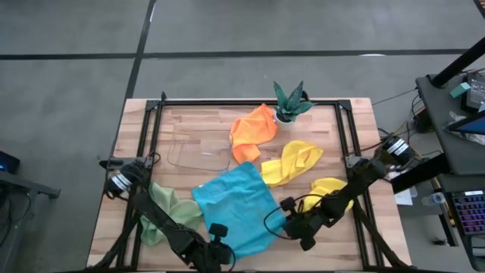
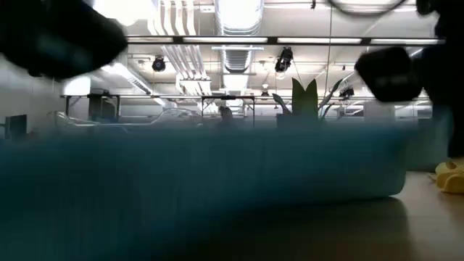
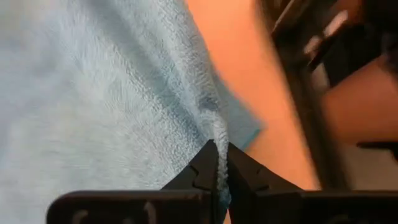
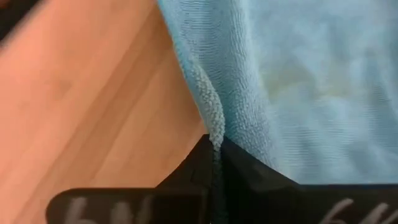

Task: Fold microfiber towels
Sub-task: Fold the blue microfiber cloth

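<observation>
Towel: a bright blue square microfiber towel [image 1: 236, 206] lies spread near the wooden bench's [image 1: 189, 125] front edge.
Left gripper [image 3: 219, 163]: jaws pinched tight on the blue towel's front corner.
Right gripper [image 4: 214, 154]: clamped on its right-hand corner.

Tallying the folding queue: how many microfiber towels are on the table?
5. Orange towel beside the plant; one yellow towel mid-right; a second yellow towel under the right arm; blue towel front centre; pale green towel front left. More could be hidden underneath.
</observation>
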Controlling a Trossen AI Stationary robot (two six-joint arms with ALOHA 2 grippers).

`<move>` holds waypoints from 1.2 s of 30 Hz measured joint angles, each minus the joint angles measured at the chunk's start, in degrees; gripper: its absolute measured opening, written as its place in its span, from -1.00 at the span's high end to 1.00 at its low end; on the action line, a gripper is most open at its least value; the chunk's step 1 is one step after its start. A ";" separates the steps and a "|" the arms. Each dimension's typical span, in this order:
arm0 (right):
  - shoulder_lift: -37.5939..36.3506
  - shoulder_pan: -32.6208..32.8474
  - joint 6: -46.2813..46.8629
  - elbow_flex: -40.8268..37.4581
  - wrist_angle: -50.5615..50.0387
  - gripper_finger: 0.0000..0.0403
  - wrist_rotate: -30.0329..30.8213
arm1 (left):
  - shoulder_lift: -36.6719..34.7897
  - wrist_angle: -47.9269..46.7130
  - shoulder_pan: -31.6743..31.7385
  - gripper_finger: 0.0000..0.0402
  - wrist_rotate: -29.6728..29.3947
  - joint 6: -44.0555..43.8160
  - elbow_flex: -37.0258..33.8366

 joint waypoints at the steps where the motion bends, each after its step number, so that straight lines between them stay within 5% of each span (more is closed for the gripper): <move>1: -1.27 0.04 -0.05 0.00 -0.70 0.96 0.59 | -1.60 -1.51 0.01 0.99 -0.06 -0.01 0.00; 15: -14.81 -5.65 -8.55 0.02 -1.15 0.96 7.35 | -17.41 -8.40 1.38 1.00 -5.06 -5.93 -3.51; 29: -10.83 -23.44 -19.76 0.54 2.07 0.96 6.09 | -27.03 -8.67 2.65 1.00 -11.29 -28.56 -23.37; 36: -5.39 -29.53 -23.21 4.94 1.66 0.96 3.49 | -31.36 -8.44 5.28 1.00 -11.24 -32.04 -29.72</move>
